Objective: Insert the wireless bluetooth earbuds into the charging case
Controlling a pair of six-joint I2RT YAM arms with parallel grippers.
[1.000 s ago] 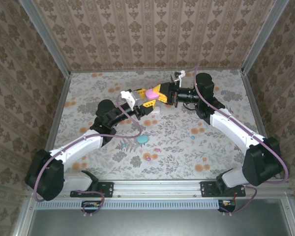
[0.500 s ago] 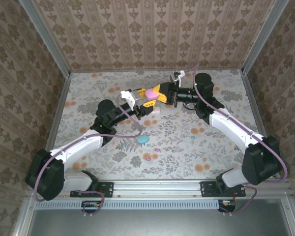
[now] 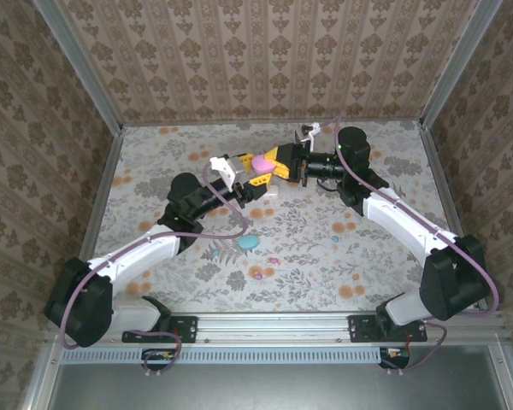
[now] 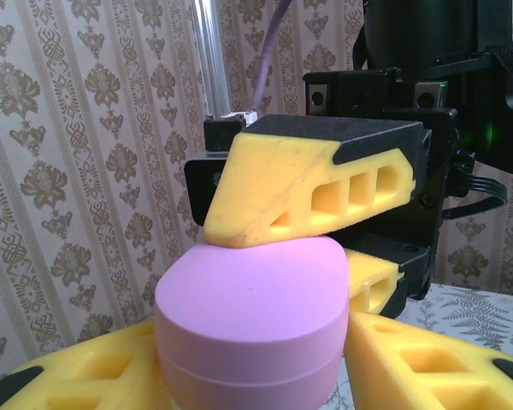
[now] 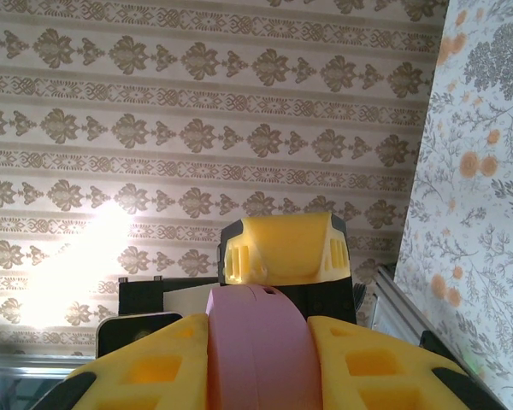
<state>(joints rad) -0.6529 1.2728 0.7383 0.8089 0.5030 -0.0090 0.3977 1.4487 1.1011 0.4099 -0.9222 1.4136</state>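
left claw [image 4: 248, 376] clamps the pink case [image 4: 248, 299] by its sides, right claw [image 5: 258, 359] pinches it top and bottom. we see the earbuds [image 3: 274, 260] down on the table [image 3: 154, 154], toward its near edge.

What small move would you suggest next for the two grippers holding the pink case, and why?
Probably the right gripper should ease the lid up while the left gripper holds the base steady: both are clamped on the pink case, its seam looks closed, and the earbuds lie loose on the table.
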